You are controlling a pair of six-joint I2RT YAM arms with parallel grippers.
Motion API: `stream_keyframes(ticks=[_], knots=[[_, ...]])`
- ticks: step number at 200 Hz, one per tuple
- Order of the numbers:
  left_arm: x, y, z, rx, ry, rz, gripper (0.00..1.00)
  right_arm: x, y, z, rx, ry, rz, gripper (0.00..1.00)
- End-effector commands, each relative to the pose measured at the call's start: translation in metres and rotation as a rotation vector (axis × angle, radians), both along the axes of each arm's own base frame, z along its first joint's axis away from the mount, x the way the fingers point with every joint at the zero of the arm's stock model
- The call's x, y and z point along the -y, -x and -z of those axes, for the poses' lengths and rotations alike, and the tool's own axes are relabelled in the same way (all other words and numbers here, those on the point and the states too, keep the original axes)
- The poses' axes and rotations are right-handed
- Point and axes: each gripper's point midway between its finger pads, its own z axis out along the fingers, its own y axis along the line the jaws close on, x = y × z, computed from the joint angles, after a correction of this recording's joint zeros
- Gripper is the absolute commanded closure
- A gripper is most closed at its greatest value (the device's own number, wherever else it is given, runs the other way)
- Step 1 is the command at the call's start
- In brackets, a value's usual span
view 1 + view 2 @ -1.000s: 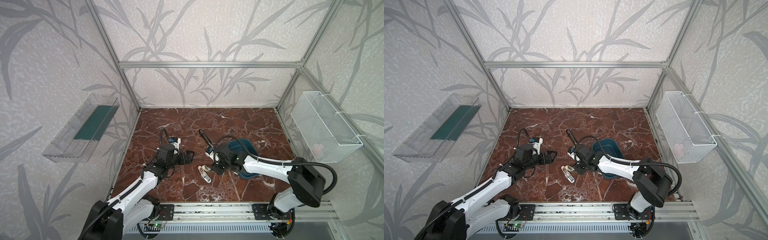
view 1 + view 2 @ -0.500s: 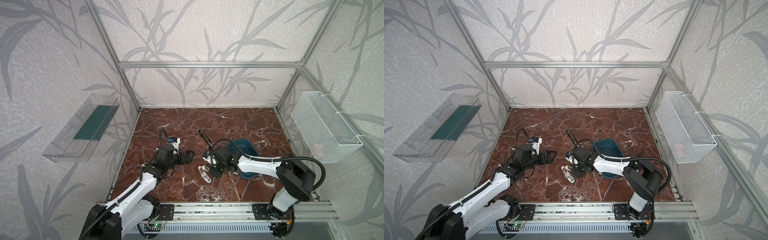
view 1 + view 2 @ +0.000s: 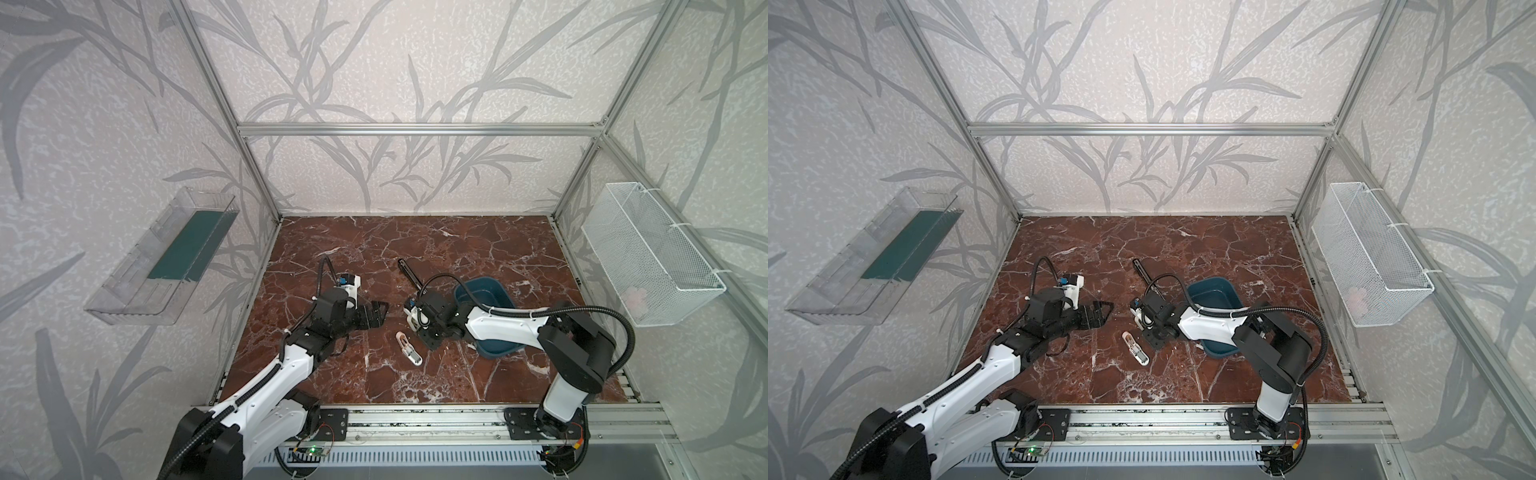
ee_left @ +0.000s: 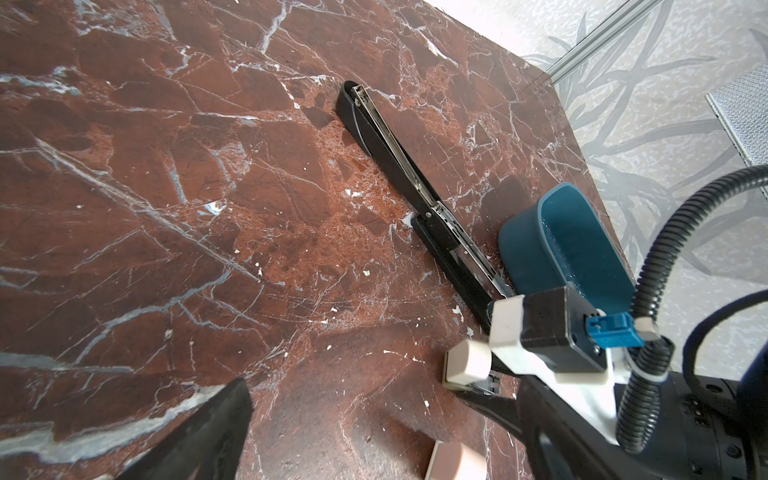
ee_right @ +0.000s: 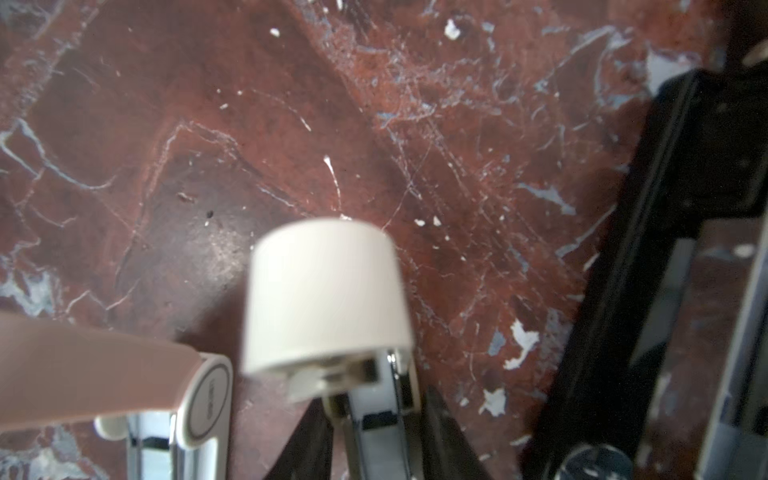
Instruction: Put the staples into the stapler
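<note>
The black stapler (image 3: 409, 274) (image 3: 1142, 272) (image 4: 395, 145) lies opened flat on the marble table, its near end under my right wrist. No staples show in any view. My right gripper (image 3: 428, 336) (image 5: 376, 403) is low beside the stapler (image 5: 665, 249), jaws narrow and shut on a white-capped chrome piece (image 5: 328, 291) (image 4: 467, 363). Next to it a small pink-and-white stapler (image 3: 409, 347) (image 3: 1136, 345) rests on the table. My left gripper (image 3: 384, 311) (image 3: 1106, 309) hovers open and empty to the left. Both of its fingers (image 4: 208, 436) show in the left wrist view.
A blue bin (image 3: 494, 291) (image 4: 540, 232) stands right behind my right forearm, against the black stapler's near end. A white wire basket (image 3: 648, 257) hangs on the right wall and a clear shelf (image 3: 162, 257) on the left wall.
My right arm's elbow has swung left while its gripper stayed by the small stapler, and its jaws have narrowed. The left arm has not moved.
</note>
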Motion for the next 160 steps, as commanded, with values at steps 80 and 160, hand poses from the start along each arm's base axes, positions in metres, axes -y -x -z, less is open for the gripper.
stream_keyframes(ticks=[80, 160], knots=[[0.002, -0.002, 0.006, -0.029, 0.019, -0.015, 0.01, 0.012, 0.011, -0.031, 0.062, -0.074, 0.093, 0.55], [0.002, 0.013, 0.012, -0.075, 0.079, -0.029, 0.03, -0.009, 0.074, -0.051, 0.117, -0.196, -0.007, 0.41]])
